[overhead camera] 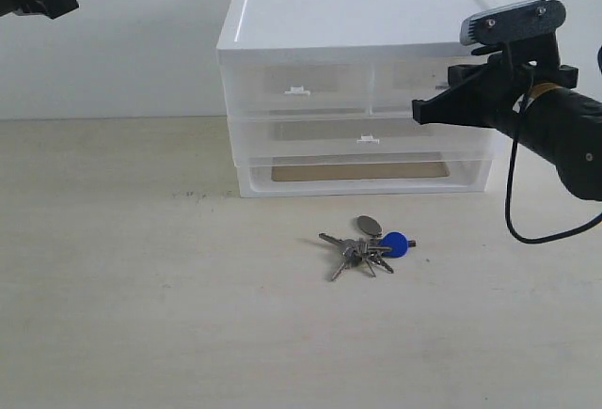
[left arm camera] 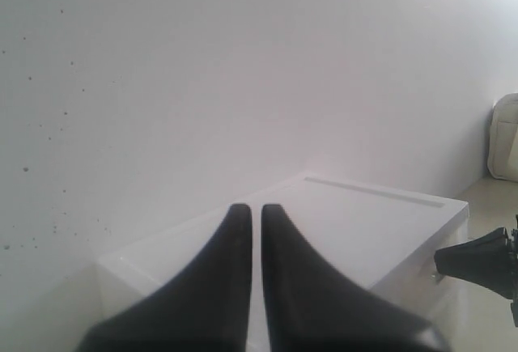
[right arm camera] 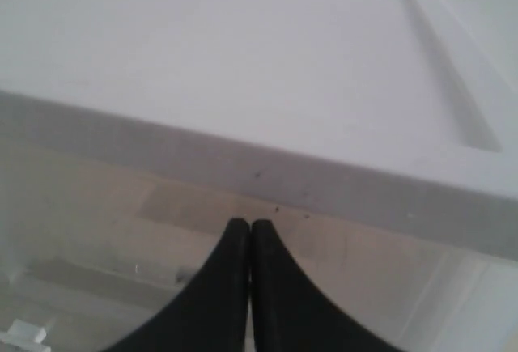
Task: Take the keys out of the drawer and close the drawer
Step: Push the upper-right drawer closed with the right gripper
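Note:
The keys lie on the table in front of the organizer, with the blue fob and the oval silver tag spread out. The drawer, upper right in the white-topped organizer, looks flush with its left-hand twin. My right gripper is shut and empty, its tip at the drawer's translucent front; in the right wrist view the gripper points at it just under the white lid. My left gripper is shut and empty, held high at the far left above the organizer top.
Below the two small drawers sit a full-width drawer with a white tab and a lower tray. A white wall stands behind. The right arm's black cable hangs beside the organizer. The right gripper's tip shows in the left wrist view.

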